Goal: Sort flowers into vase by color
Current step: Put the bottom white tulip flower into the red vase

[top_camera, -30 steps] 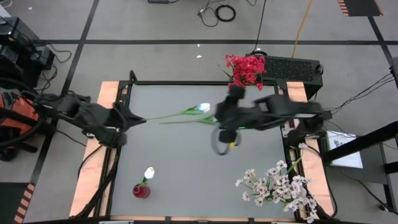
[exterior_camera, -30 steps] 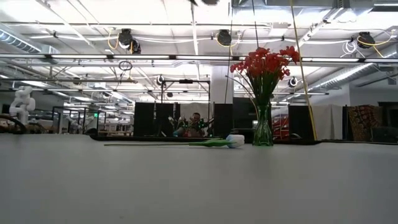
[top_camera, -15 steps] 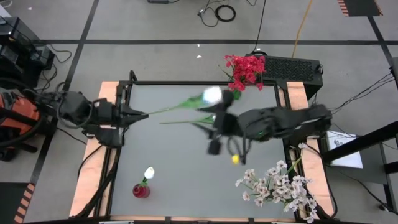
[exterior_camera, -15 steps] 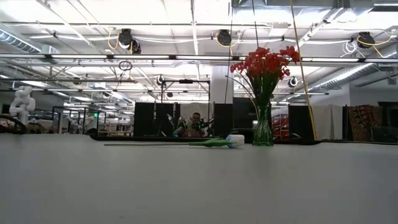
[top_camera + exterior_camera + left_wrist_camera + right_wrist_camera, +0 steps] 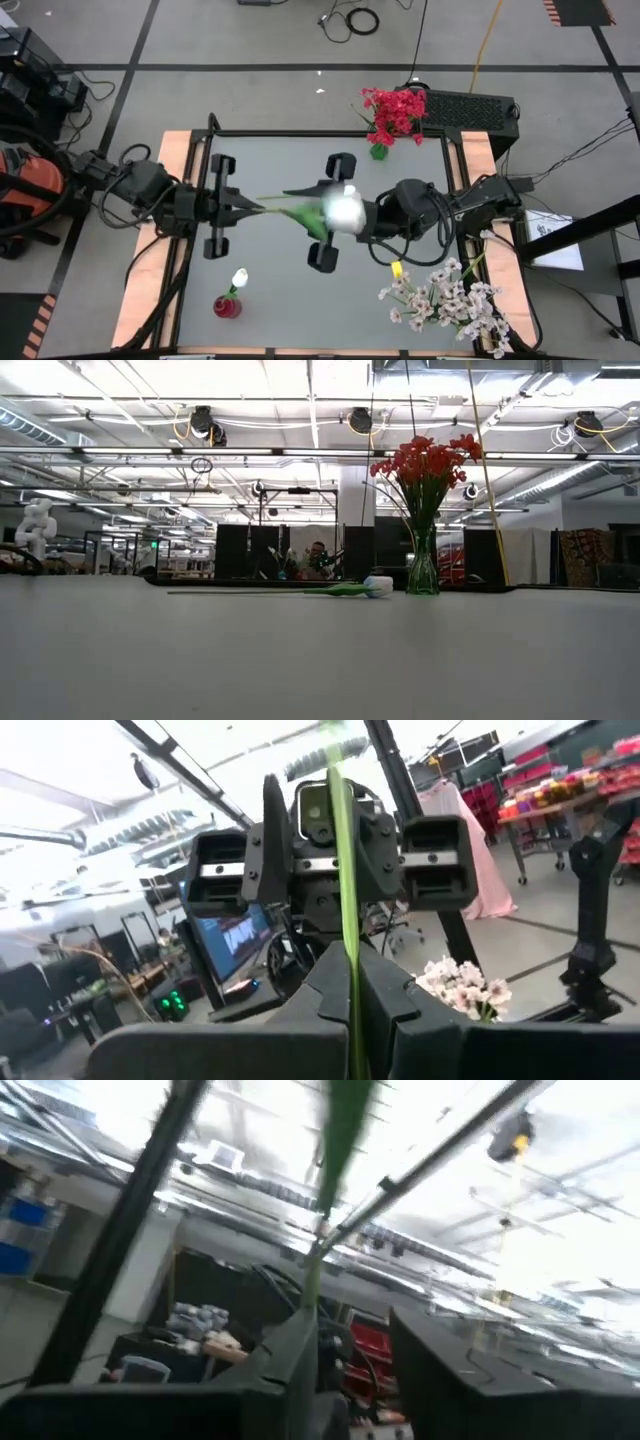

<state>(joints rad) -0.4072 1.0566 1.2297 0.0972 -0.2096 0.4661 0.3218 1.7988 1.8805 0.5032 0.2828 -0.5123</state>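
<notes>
My left gripper [image 5: 243, 205] is shut on a white tulip-like flower [image 5: 345, 210] held in the air over the table's middle. My right gripper [image 5: 330, 210] faces it, open, and the bud sits right at it. In the right wrist view the green stem [image 5: 318, 1250] runs close along one finger [image 5: 295, 1355]. A second white flower [image 5: 378, 587] lies flat on the table. A red vase [image 5: 227, 306] near the front edge holds one white bud. Red flowers [image 5: 395, 112] stand in a green glass vase [image 5: 423, 565] at the far edge. Pale pink-white sprays [image 5: 450, 295] are at the near right corner. My left gripper pinches the flower's thin green stem near its lower end [image 5: 349, 955] between its two fingers. It comes in level from the table's left, and the stem runs straight on ahead of the fingers. The flower is lifted clear of the table. My right gripper: I cannot tell whether its finger touches the stem.
Wooden strips [image 5: 170, 150] border the grey table on its left and right. A black box [image 5: 470, 108] stands behind the far right corner. Bare table surface [image 5: 300, 300] shows between the red vase and the pale sprays.
My left gripper has lifted the white flower off the table, turned about its wrist and carried it toward the table's middle; the bud has risen and swung from the far side toward the centre. My right gripper has tipped up from pointing down and now faces my left gripper.
</notes>
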